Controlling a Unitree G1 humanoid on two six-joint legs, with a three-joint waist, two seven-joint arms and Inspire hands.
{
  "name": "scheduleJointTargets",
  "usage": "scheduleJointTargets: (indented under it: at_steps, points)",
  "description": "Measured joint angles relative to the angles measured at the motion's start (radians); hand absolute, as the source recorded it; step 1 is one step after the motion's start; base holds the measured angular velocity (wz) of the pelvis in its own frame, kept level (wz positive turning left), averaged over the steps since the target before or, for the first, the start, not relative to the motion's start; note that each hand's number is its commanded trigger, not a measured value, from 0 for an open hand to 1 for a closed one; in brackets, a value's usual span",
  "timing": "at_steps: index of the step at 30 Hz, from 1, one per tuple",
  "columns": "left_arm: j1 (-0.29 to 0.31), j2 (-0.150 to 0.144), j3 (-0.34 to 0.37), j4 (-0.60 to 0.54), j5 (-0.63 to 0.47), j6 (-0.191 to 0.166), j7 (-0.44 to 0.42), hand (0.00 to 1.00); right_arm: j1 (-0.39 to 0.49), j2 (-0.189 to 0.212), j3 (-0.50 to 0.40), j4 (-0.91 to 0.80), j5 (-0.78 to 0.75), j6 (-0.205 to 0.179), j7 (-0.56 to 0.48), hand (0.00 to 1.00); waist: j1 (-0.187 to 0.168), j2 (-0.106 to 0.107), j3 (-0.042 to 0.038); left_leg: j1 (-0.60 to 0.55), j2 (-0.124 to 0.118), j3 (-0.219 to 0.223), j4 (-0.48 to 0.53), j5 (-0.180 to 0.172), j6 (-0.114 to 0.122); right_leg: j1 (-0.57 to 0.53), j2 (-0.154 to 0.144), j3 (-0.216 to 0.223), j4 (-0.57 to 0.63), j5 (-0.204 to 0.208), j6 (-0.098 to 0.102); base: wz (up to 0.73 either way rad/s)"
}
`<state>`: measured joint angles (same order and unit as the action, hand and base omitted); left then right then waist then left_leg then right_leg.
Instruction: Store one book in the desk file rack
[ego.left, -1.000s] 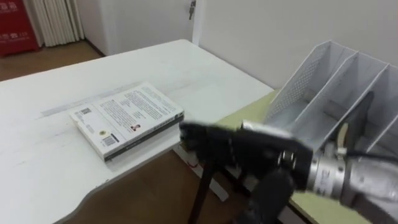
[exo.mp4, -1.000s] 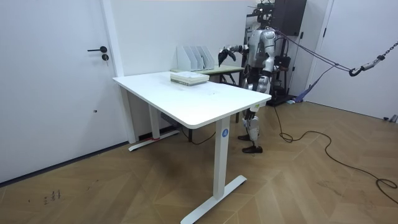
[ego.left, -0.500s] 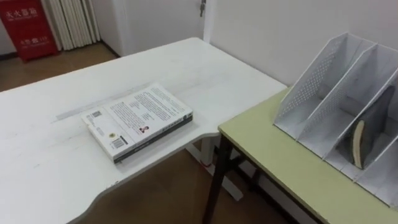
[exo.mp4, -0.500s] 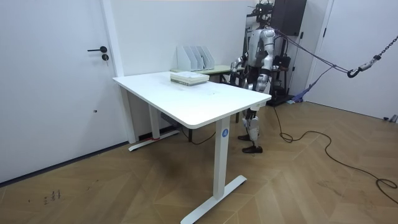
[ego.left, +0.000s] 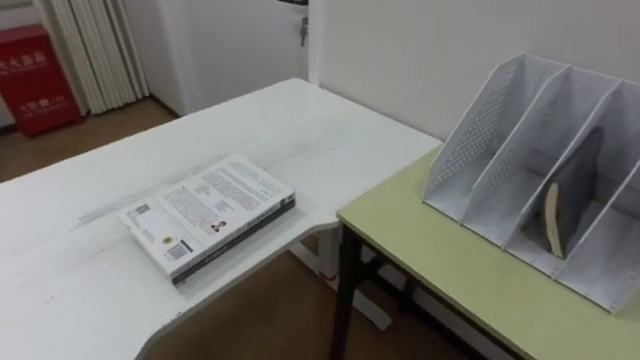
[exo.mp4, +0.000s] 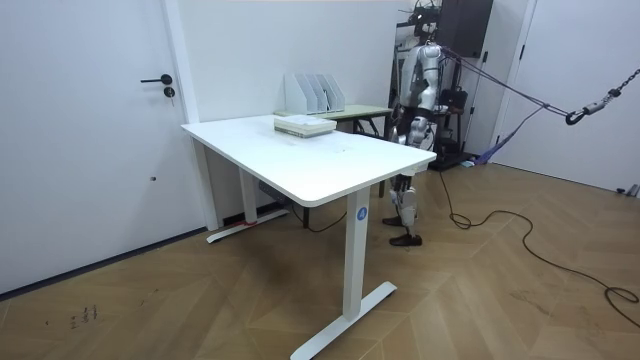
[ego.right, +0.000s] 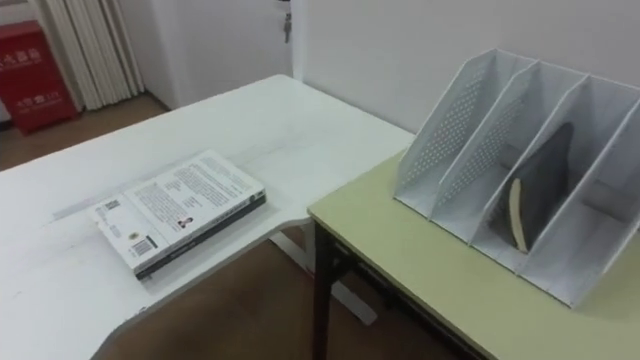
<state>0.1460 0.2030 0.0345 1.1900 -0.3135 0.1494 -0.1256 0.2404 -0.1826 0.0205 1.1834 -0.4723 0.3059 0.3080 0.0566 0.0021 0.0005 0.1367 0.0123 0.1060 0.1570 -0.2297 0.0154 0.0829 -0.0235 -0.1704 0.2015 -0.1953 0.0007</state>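
Note:
A dark-covered book (ego.left: 562, 200) stands leaning in the middle compartment of the white mesh file rack (ego.left: 478, 118), on the green desk (ego.left: 440, 262). The same book (ego.right: 538, 192) and rack (ego.right: 440, 120) show in the right eye view. A stack of two books (ego.left: 208, 212) with a white printed cover lies flat near the edge of the white table (ego.left: 60, 290). In the room view I stand at the right end of the green desk, by the rack (exo.mp4: 315, 93), with my right hand (exo.mp4: 399, 124) hanging low at my side.
The white table stands right against the green desk. A red cabinet (ego.left: 28, 80) and pale curtains stand at the far left, with a door (ego.left: 300, 30) in the back wall. The rack's other compartments hold nothing.
One second ago my right hand reached out in front of the rack. It has since drawn back and dropped to my side. The dark book stays in the rack.

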Motion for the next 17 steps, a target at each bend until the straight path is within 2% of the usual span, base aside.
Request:
scheduleJointTargets:
  at_steps: [6, 12, 17]
  points:
    - [0.028, -0.003, 0.015, -0.035, 0.037, 0.003, 0.023, 0.00, -0.042, 0.008, -0.004, 0.039, 0.133, 0.000, -0.106, 0.00, -0.020, -0.006, 0.0008, 0.010, -0.004, -0.002, -0.005, -0.003, 0.002, 0.002, -0.004, -0.010, 0.003, -0.006, 0.002, 0.01]
    - [0.043, -0.022, 0.023, -0.071, 0.065, 0.003, 0.064, 0.00, -0.063, 0.028, -0.004, 0.032, 0.139, -0.013, -0.190, 0.00, -0.030, -0.001, -0.0010, 0.010, -0.005, -0.001, -0.006, -0.003, 0.002, 0.004, -0.007, -0.018, 0.004, -0.009, 0.004, 0.01]
    - [0.037, -0.030, 0.022, -0.072, 0.084, 0.002, 0.079, 0.00, -0.063, 0.029, -0.004, 0.028, 0.140, -0.031, -0.237, 0.00, -0.038, 0.005, -0.0006, 0.009, -0.006, -0.002, -0.006, -0.003, 0.002, 0.003, -0.008, -0.019, 0.004, -0.012, 0.004, 0.00]
